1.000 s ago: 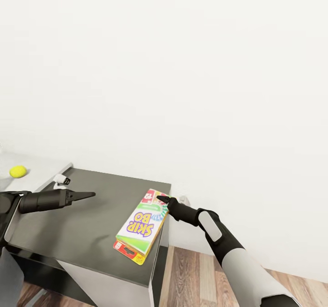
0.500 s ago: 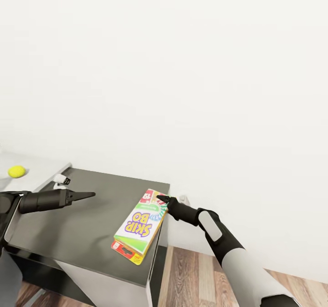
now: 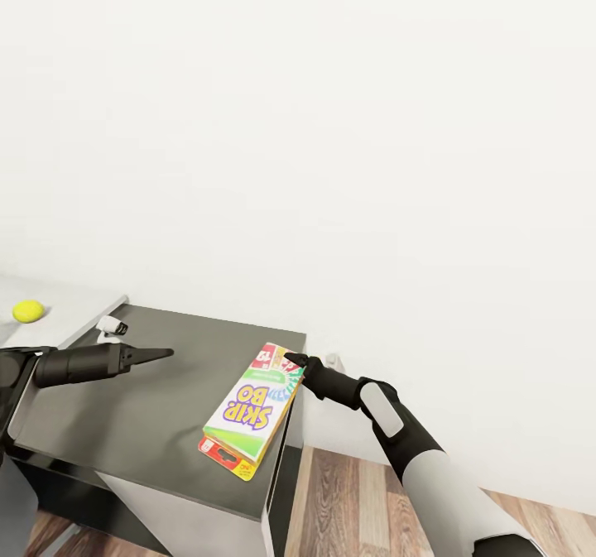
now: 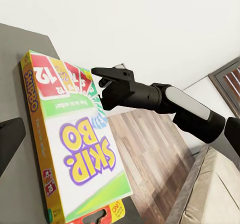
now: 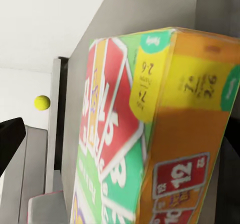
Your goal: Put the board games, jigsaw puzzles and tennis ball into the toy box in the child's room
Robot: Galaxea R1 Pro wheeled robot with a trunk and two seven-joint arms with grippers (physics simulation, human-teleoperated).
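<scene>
One board game (image 3: 252, 408), top reads "SKIP-BO", right gripper (image 3: 291, 362) touching, closure unclear

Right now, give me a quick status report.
Right gripper at the far end of the board game, grip unclear. Left gripper free, open. Game on dark cabinet; tennis ball beyond.

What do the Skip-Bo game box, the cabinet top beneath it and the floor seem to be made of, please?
The Skip-Bo box looks like printed cardboard: sharp edges, colourful cover. The cabinet top seems a matte dark grey laminate, though painted board is possible. The floor looks like wood planks, showing grain and seams.
</scene>
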